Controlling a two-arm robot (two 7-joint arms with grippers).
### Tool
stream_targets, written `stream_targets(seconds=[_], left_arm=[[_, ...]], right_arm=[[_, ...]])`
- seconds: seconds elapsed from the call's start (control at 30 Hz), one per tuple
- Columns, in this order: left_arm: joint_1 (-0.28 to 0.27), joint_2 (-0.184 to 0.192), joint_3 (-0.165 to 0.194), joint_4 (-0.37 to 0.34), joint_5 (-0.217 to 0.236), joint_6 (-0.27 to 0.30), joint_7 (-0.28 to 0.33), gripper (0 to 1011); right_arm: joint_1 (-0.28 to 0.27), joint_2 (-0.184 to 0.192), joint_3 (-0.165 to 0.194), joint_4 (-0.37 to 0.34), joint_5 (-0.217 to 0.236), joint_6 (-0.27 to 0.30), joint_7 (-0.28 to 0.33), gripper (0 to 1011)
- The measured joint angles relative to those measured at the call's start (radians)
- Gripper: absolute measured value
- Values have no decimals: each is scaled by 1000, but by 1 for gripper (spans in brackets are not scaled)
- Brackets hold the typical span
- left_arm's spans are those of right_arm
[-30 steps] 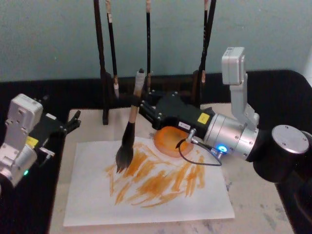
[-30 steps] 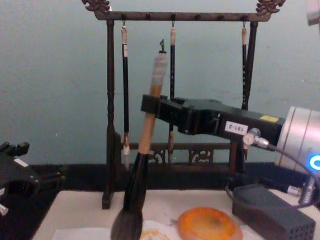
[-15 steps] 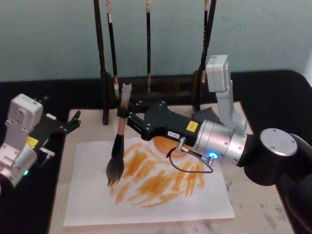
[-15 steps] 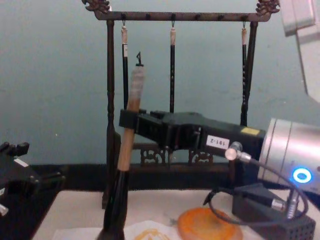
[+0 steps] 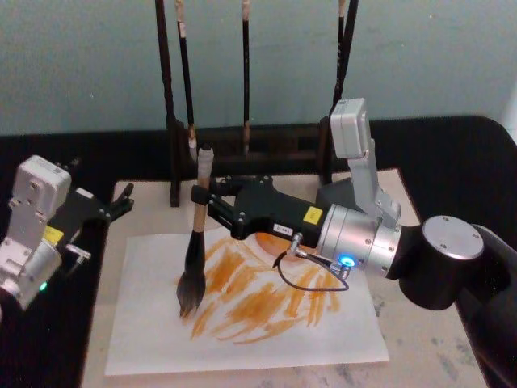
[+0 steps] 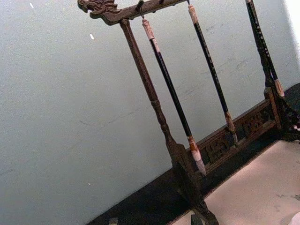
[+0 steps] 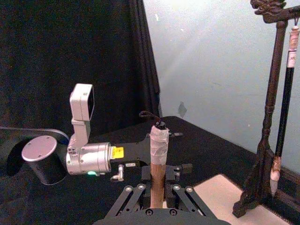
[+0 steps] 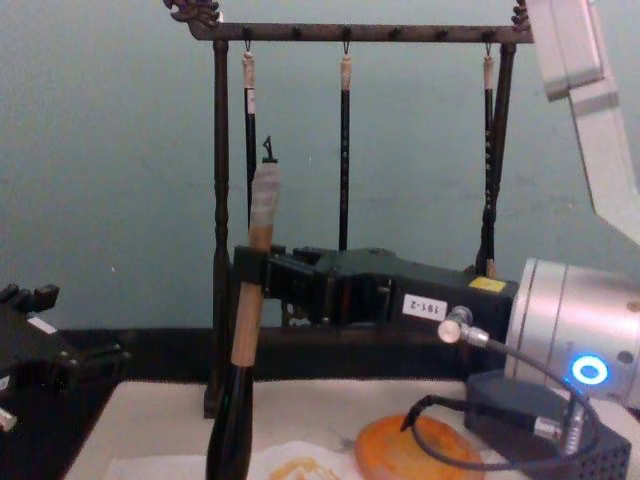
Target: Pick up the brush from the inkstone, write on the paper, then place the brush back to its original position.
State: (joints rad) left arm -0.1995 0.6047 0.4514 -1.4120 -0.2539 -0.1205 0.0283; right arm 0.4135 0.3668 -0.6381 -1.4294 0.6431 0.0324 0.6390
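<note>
My right gripper (image 5: 202, 197) is shut on the tan handle of the brush (image 5: 195, 242), holding it nearly upright over the left part of the paper (image 5: 153, 339). The dark bristles (image 5: 189, 293) meet the sheet at the left end of the orange strokes (image 5: 258, 299). In the chest view the brush (image 8: 250, 290) stands before the rack, and the orange inkstone (image 8: 405, 452) lies to its right under my right arm. The right wrist view shows the brush's white end cap (image 7: 158, 143) rising above the gripper. My left gripper (image 5: 115, 204) rests open at the mat's left edge.
A dark wooden brush rack (image 5: 171, 153) with three thin hanging brushes (image 8: 345, 150) stands behind the paper. A grey block with small holes (image 8: 560, 445) lies at the right beside the inkstone. The beige felt mat (image 5: 424, 331) extends beyond the paper to the right.
My right gripper has carried the brush leftward and lower across the paper, away from the inkstone. The bristles now sit at the strokes' left end. The left arm has not moved.
</note>
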Motion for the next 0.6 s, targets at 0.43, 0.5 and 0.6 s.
stream_targets(seconds=[0.43, 0.5, 0.6], left_arm=[[0, 0, 0, 0, 0, 0, 0, 1001], [0, 0, 0, 0, 0, 0, 0, 1001], [0, 0, 0, 0, 0, 0, 0, 1001]], right_arm=[[17, -19, -3, 38, 1, -2, 5, 175], [20, -22, -3, 43, 0, -3, 5, 175], [27, -30, -6, 59, -4, -8, 6, 175]])
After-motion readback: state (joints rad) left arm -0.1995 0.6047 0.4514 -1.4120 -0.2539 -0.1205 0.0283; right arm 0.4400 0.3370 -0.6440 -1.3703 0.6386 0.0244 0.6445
